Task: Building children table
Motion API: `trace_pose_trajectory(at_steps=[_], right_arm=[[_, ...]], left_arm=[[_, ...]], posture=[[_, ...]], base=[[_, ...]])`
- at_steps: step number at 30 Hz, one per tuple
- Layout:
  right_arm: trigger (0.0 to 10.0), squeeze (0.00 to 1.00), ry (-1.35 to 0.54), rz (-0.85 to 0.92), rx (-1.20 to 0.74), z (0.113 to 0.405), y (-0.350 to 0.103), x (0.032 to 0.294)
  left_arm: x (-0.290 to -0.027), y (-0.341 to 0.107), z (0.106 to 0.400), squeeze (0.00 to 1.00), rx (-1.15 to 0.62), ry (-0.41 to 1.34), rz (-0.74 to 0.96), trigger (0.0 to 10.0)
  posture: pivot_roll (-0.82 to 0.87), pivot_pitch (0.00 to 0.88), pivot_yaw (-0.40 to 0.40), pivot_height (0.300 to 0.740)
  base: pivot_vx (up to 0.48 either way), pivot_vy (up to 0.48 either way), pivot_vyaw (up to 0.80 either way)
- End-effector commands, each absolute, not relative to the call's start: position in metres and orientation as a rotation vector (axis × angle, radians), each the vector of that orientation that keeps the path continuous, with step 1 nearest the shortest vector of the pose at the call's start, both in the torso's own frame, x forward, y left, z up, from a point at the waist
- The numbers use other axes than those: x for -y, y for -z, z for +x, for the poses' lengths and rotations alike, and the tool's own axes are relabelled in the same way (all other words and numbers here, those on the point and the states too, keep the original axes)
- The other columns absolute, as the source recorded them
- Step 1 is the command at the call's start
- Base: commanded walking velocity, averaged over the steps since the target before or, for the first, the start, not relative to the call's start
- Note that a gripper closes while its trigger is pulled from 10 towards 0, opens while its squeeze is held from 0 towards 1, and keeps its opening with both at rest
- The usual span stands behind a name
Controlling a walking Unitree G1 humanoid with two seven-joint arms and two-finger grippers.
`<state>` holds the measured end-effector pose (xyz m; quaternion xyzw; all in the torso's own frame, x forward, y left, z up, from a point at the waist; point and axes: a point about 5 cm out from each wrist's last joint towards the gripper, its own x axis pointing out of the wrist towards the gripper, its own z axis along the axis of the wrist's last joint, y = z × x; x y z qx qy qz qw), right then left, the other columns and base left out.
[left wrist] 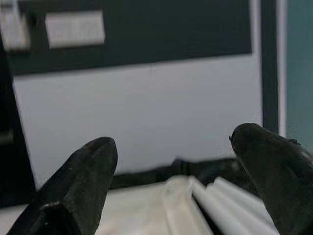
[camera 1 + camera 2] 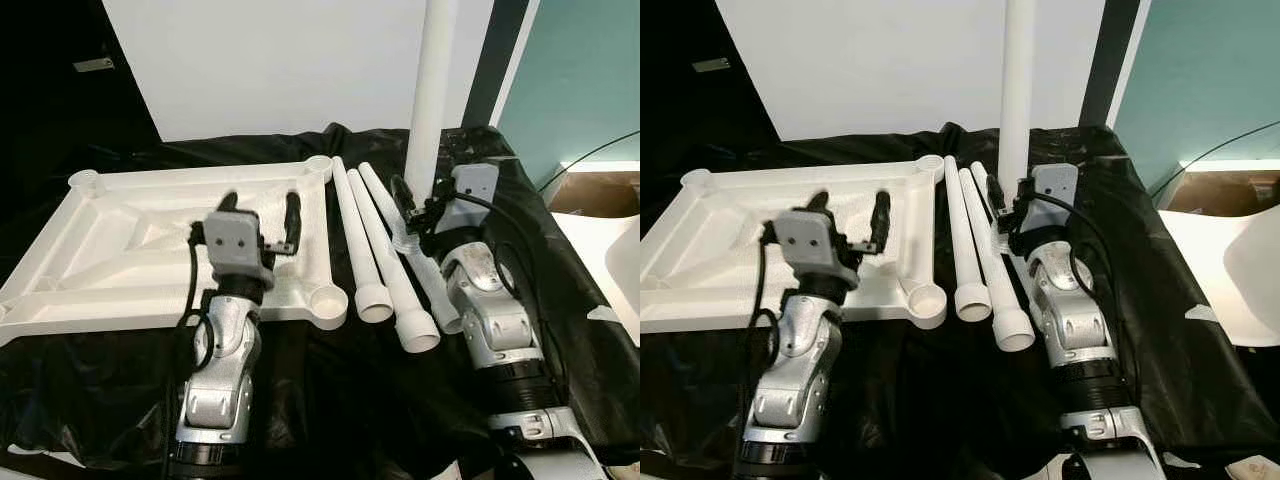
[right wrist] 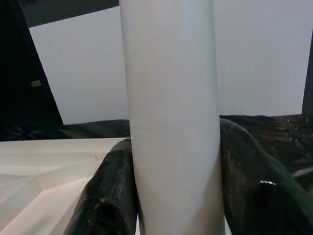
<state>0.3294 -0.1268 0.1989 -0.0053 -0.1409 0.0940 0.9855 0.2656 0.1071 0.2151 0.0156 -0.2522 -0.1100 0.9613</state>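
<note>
Upright leg: we see a white plastic tapered table leg (image 2: 432, 90) standing vertical beside the lying legs, clamped between the right gripper (image 3: 171, 196) fingers.
Lying legs: three white tubular legs (image 2: 375, 250) rest side by side on the black-draped bench (image 2: 330, 400).
Tabletop: the white ribbed plastic tabletop (image 2: 120, 240) lies inverted, left of the legs.
Left gripper (image 2: 262, 212): we note fingers spread, empty, above the tabletop's edge.
</note>
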Motion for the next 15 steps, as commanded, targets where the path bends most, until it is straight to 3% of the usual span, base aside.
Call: trace_pose_trajectory(at_steps=[1, 2, 4, 8, 11, 15], right_arm=[[10.0, 0.0, -0.196, -0.012, 0.294, 0.328, -0.202, 0.124], [10.0, 0.0, -0.198, -0.012, 0.289, 0.328, -0.201, 0.123], [10.0, 0.0, -0.198, -0.012, 0.287, 0.329, -0.201, 0.123], [10.0, 0.0, -0.199, -0.01, 0.285, 0.329, -0.201, 0.122], [10.0, 0.0, -0.199, -0.009, 0.285, 0.33, -0.201, 0.121], [10.0, 0.0, -0.201, -0.005, 0.283, 0.33, -0.2, 0.12]], left_arm=[[-0.102, -0.215, 0.262, 0.0, 0.524, 0.302, 0.069, 10.0], [-0.092, -0.209, 0.258, 0.0, 0.523, 0.399, 0.189, 10.0], [-0.088, -0.203, 0.258, 0.0, 0.496, 0.454, 0.227, 10.0], [-0.093, -0.184, 0.264, 0.0, 0.293, 0.595, 0.097, 10.0], [-0.092, -0.181, 0.259, 0.0, 0.228, 0.701, -0.007, 10.0], [-0.088, -0.181, 0.24, 0.0, 0.206, 0.925, -0.01, 10.0]], posture=[[0.07, 0.0, 0.053, 0.74], [0.07, 0.0, 0.055, 0.74], [0.07, 0.0, 0.055, 0.74], [0.08, 0.0, 0.06, 0.74], [0.08, 0.0, 0.061, 0.74], [0.08, 0.0, 0.065, 0.74]], base=[[0.0, 0.0, 0.0], [0.0, 0.0, 0.0], [0.0, 0.0, 0.0], [0.0, 0.0, 0.0], [0.0, 0.0, 0.0], [0.0, 0.0, 0.0]])
